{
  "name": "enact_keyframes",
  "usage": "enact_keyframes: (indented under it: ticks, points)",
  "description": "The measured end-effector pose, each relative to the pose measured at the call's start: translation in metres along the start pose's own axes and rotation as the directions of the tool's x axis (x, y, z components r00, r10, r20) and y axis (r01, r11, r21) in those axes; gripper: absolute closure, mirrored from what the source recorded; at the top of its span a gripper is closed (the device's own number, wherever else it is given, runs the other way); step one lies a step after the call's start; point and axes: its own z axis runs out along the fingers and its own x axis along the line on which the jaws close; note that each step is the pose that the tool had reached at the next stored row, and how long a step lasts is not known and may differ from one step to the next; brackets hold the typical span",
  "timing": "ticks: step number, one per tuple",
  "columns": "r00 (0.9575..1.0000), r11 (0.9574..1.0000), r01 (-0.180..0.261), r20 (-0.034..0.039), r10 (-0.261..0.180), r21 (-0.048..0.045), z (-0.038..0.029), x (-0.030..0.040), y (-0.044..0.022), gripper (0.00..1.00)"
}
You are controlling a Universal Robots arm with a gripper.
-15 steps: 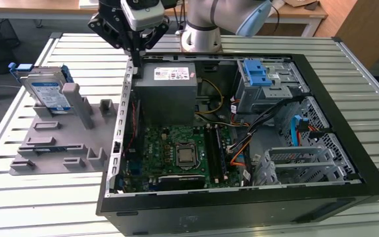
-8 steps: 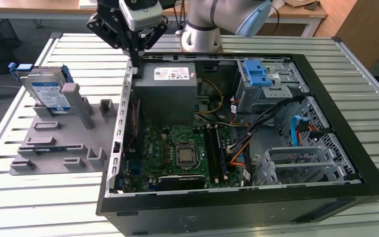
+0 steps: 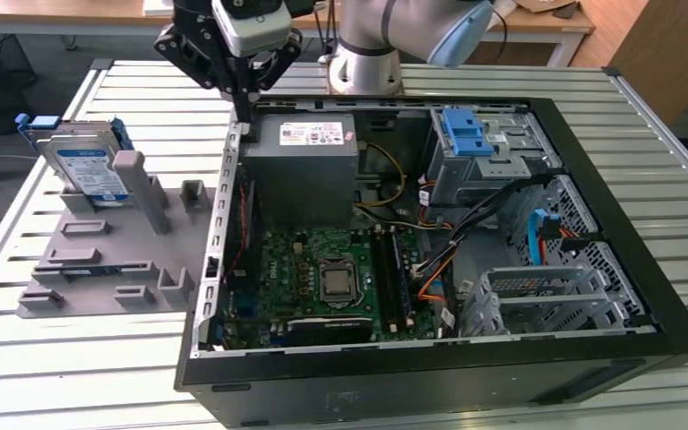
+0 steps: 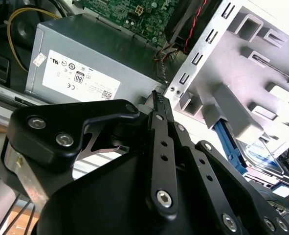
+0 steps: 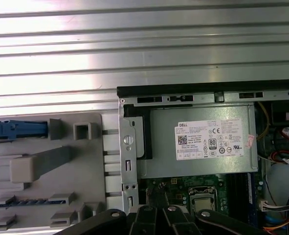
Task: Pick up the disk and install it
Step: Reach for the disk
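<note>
- the slatted metal table carries everything. bare slats lie around the case and rack, so we judge there is ample room to travel above them.
- the open computer case lies on its side, and its raised rim is an edge to clear. inside, cables crowd the drive cages.
- the grey rack sits just beside the case, on the exterior view's left, with posts standing between its slots.
- the power supply fills the case corner below the tool.
- the disk stands upright in the rack's far slot, framed by its blue carrier, untouched.
- the gripper hangs over the case rim between the power supply and the rack, with its fingers closed together on nothing. we judge the pick-up is not begun. a grasp calls for parting the jaws and meeting the disk's top edge, clear of the posts.
</note>
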Motion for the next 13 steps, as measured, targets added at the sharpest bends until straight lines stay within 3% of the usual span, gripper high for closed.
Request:
enact_keyframes:
  ticks: [13]
  points:
    - [1.0000,1.0000,0.000,0.0000,0.000,-0.0001,0.0005,0.0031,-0.0002,0.89]
